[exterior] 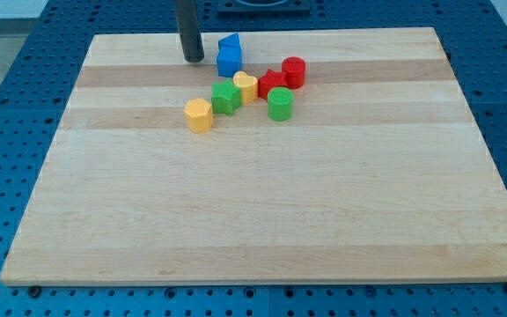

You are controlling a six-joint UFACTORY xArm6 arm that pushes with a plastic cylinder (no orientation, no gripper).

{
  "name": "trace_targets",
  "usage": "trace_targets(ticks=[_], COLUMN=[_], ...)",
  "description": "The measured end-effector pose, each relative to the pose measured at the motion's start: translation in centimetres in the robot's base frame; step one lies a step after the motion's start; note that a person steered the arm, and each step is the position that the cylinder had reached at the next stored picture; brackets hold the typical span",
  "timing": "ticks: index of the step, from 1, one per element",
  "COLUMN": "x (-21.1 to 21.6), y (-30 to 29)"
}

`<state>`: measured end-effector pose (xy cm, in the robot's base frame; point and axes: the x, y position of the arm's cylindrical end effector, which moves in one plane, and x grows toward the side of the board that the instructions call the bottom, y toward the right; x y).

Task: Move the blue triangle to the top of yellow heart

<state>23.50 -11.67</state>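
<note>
Where the rod enters from the view's top, its upper length is cut off by the frame edge, so only the lower dark stretch shows, ending at my tip (193, 59) on the wooden board (262, 211). It is a bare rod with nothing to open or close, and it grips nothing; the tip stands free, touching no block.

Just to the view's right of the tip, near but apart from it, sits the blue triangle (229, 55), close to the board's top edge; its exact outline is hard to make out from this angle, looking more like a peaked block. Directly below it toward the view's bottom lies a blue cube, and just below that the yellow heart (246, 85), so close that I cannot tell whether the two touch.

The heart is crowded: a green block (226, 97), shape unclear, presses against it on the view's left, and a red block (272, 83) sits at its right, partly hidden by its neighbours. A red cylinder (294, 71) stands just beyond that, and a green cylinder (280, 103) lies just below the red block. A yellow-orange block (199, 114), seemingly six-sided, sits at the cluster's lower left.
</note>
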Motion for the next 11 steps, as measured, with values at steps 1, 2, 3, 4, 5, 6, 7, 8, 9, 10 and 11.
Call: trace_targets(ticks=[1, 2, 3, 4, 5, 6, 7, 8, 9, 10, 11], x=[-3.0, -3.6, -2.4, -1.2, 0.1, 2.1, 2.3, 1.3, -0.9, -1.2, -1.0], y=[0.4, 3.0, 6.0, 9.2, 11.0, 11.0, 10.9, 10.9, 10.9, 9.7, 8.5])
